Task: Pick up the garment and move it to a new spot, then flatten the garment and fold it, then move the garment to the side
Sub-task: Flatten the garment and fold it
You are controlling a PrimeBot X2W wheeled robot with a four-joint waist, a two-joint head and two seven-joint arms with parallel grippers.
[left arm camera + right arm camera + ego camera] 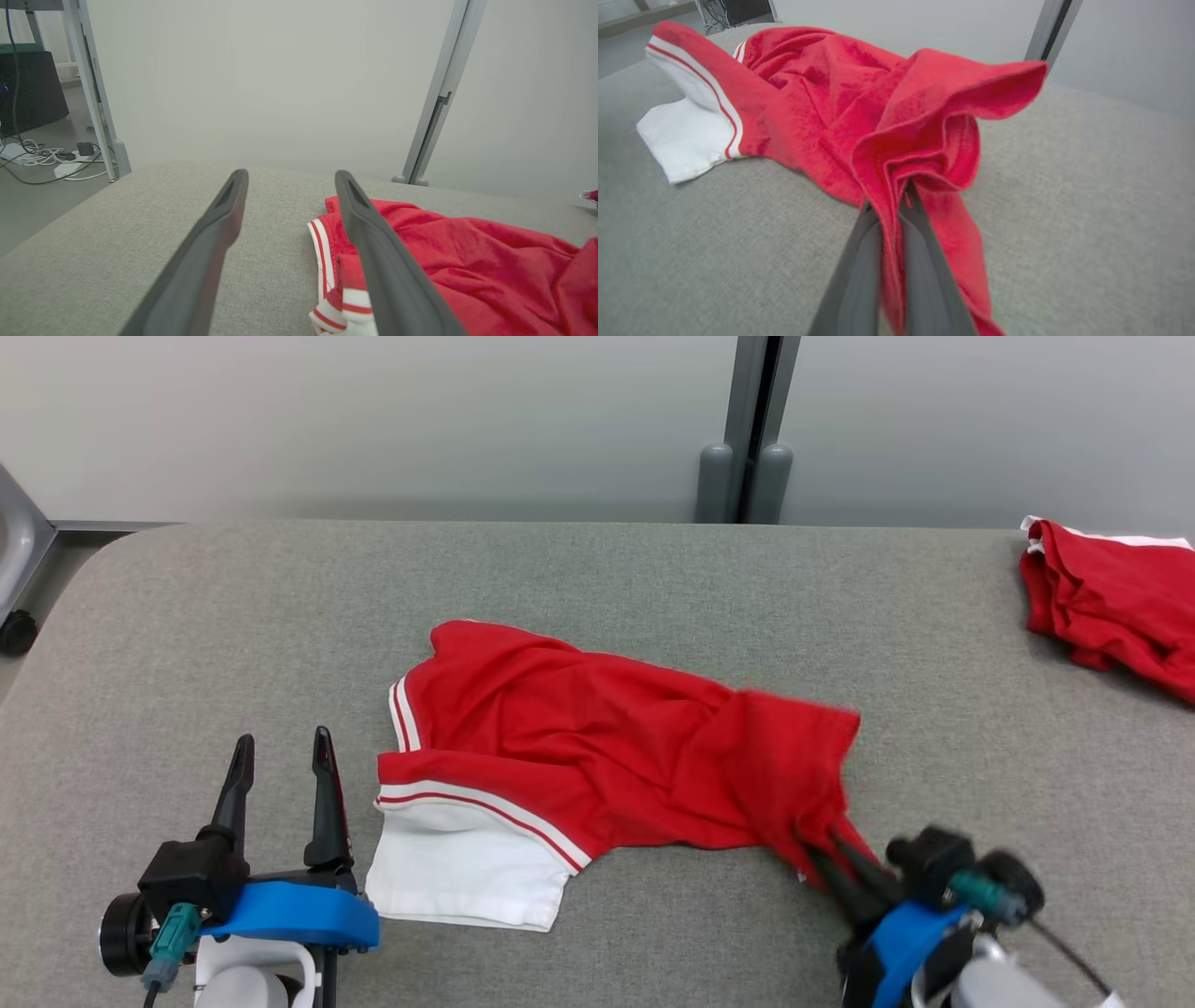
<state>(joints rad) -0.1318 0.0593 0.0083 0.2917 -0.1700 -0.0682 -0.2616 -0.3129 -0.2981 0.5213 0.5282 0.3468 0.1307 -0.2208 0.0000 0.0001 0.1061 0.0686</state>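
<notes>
Left gripper [284,739] sits at about 8 o'clock on the grey padded table [653,579], fingers spread wide with nothing in them, just beside the white sleeve [457,868] of the red-and-white shirt [597,756]. The shirt lies crumpled across the middle, and at 5 o'clock the right gripper [822,845] is pinched tight on its bunched red edge. Another red garment [1111,597] sits well off at 2 o'clock.
</notes>
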